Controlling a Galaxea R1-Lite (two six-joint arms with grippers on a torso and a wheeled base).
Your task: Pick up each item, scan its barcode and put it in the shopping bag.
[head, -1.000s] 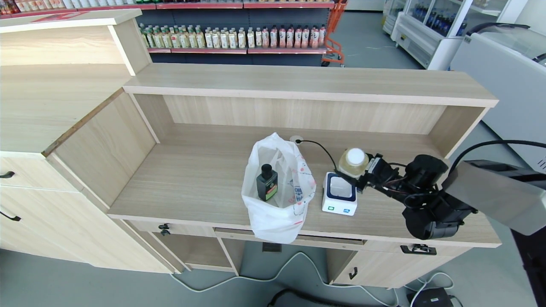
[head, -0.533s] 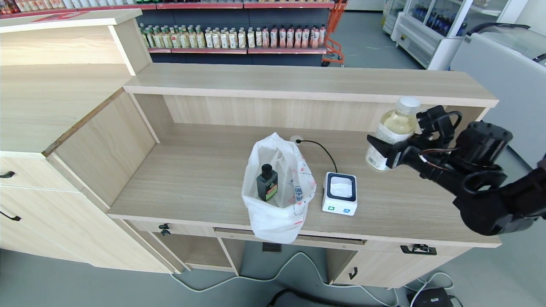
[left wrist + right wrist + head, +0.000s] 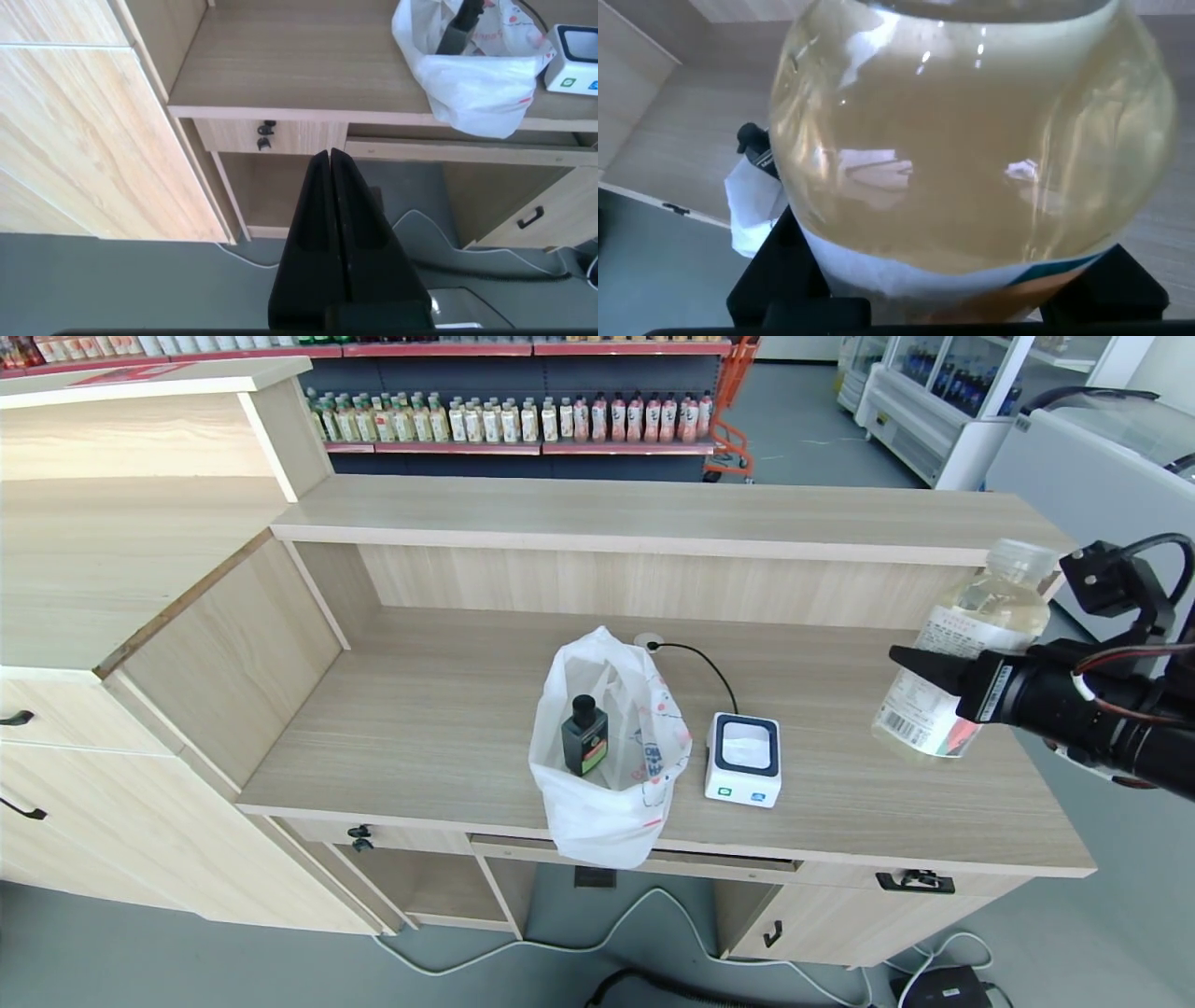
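Gripping anything, the right gripper (image 3: 938, 677)?

Yes. Its dark fingers pinch a clear plastic bottle (image 3: 980, 616) across the paper label. The bottle is round-bodied and glossy, with a white screw cap and pale yellowish liquid inside. It hangs tilted in the air above the right end of the counter (image 3: 420, 728), cap uppermost, with a barcode low on the label.

And the left gripper (image 3: 330, 163)?

Its two black fingers are pressed flat together into one narrow, tapering wedge. It sits in front of the counter and below its top, above grey floor, near a drawer front with a small dark lock (image 3: 266, 131).

What is the counter like, and where is the shopping bag (image 3: 607, 784)?

The counter is pale wood-grain laminate, smooth and matt. The bag stands near the front edge. It is thin, crinkled white plastic with red print, its mouth open and its bottom sagging a little over the edge. A small dark bottle (image 3: 584, 739) stands upright inside, squarish, with a black cap and a green and red label.

And the scanner (image 3: 744, 761)?

Just beside the bag, on the right arm's side. It is a white box with rounded corners and a dark-framed window on top. A thin black cable (image 3: 707, 663) curves from it to a round grommet (image 3: 648, 640) in the counter top. The held bottle is well apart from both.
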